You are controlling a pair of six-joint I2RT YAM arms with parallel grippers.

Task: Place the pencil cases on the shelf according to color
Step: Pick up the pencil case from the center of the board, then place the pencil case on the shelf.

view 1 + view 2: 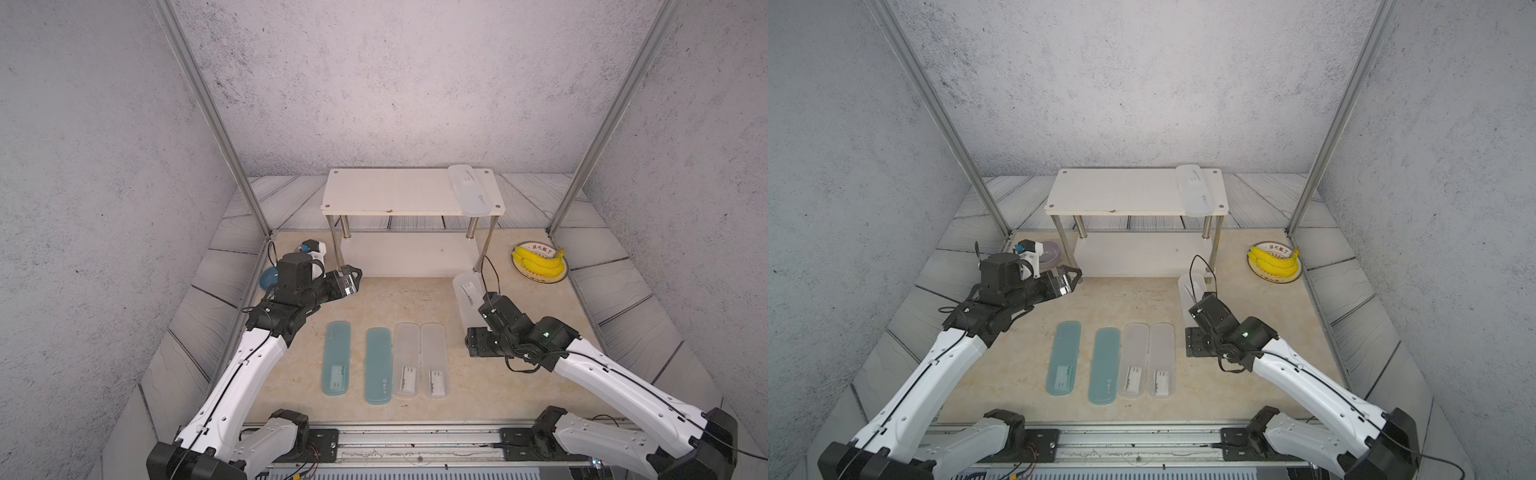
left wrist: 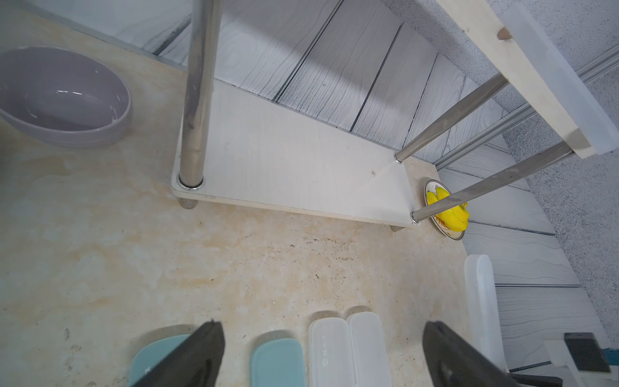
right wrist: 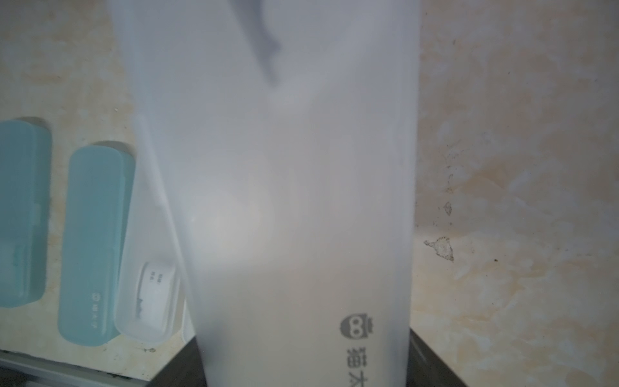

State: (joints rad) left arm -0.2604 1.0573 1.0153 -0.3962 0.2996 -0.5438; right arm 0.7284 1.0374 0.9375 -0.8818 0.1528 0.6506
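The shelf (image 1: 395,193) (image 1: 1121,191) stands at the back, and one frosted clear pencil case (image 1: 473,191) (image 1: 1198,191) lies across the right end of its top board. Four cases lie side by side on the table: two teal (image 1: 336,359) (image 1: 378,365) and two clear (image 1: 406,361) (image 1: 434,361). My right gripper (image 1: 481,312) (image 3: 303,362) is shut on the near end of another clear case (image 1: 467,297) (image 3: 284,201), held tilted above the table before the shelf's right front leg. My left gripper (image 1: 351,276) (image 2: 321,325) is open and empty beside the shelf's left front leg.
A lilac bowl (image 2: 63,97) and a blue bowl (image 1: 269,278) sit left of the shelf, behind my left arm. A plate of bananas (image 1: 539,262) is at the right, beside the shelf. The shelf's lower board (image 2: 294,160) is bare. Metal frame posts stand at both back corners.
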